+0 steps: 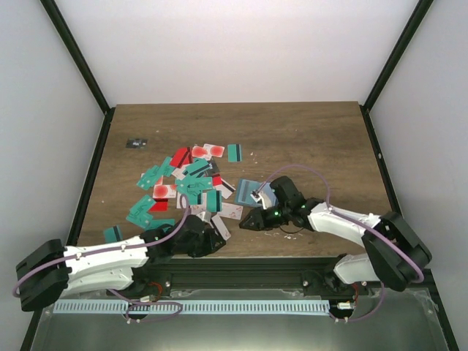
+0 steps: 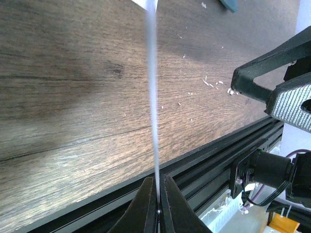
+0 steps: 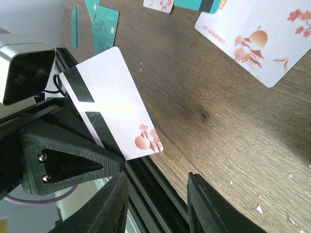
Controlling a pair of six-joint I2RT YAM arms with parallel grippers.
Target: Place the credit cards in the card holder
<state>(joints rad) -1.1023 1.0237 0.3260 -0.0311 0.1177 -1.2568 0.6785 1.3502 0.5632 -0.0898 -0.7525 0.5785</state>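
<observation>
L gripper [image 2: 156, 183] is clamped shut on a white card [image 3: 114, 97] w/ black stripe, held edge-up near the front edge of the table [image 1: 307, 139]. R gripper [image 3: 156, 180] has fingers apart, empty, just beside that card. Card holder [image 1: 248, 188] lies mid-table, with loose cards [image 1: 183, 183] scattered to its left.

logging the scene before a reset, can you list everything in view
table: one, brown wood, under everything
credit cards: many, overlapping so no exact count, teal, red and white-pink, strewn left of centre
held card: one, white with a black stripe, by the table's near edge
card holder: one, blue, centre, next to the right arm's wrist
small dark object: one, black, far left; too small to identify
left gripper: one, black, shut on the held card
right gripper: one, black, open, empty
</observation>
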